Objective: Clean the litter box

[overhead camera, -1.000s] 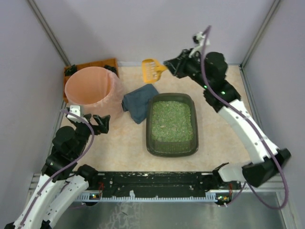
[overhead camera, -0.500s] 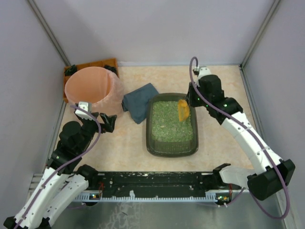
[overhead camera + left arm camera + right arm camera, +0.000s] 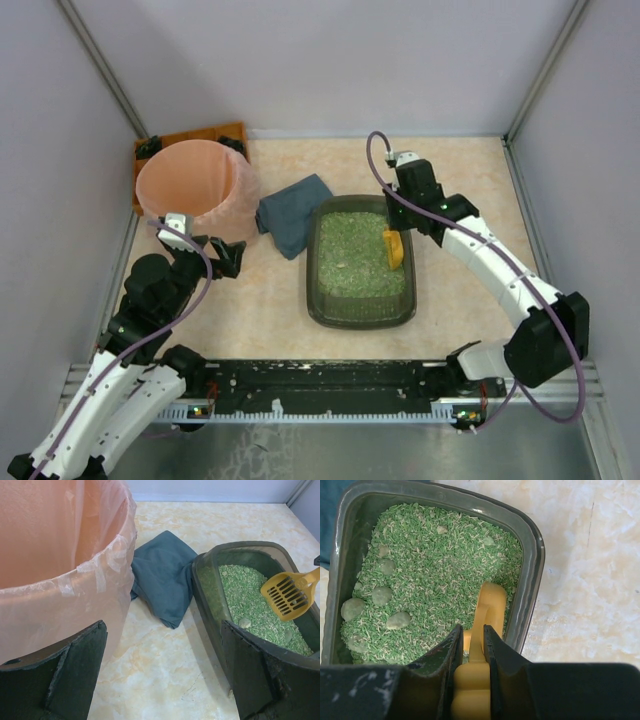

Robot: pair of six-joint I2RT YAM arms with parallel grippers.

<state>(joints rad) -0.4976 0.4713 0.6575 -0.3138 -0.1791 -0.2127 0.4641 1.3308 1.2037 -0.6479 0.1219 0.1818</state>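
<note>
The litter box [image 3: 360, 321] sits mid-bench [image 3: 262, 300], a little toward the right edge, filled with green granules and several pale lumps [image 3: 382, 595]. The right gripper [image 3: 395, 226] is clenched on the handle of a yellow scoop [image 3: 394, 248], whose slotted blade is inside the box by its right wall. The left gripper [image 3: 224, 256] hangs with its jaws spread wide, grasping nothing, just beside the pink bucket [image 3: 190, 190] at the bench's far left corner. A blue-grey cloth [image 3: 290, 213] lies between bucket and box.

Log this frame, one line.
right end effector: shut on scoop | scoop: head over litter box | left end effector: open, beside bucket | clumps: in box
</note>
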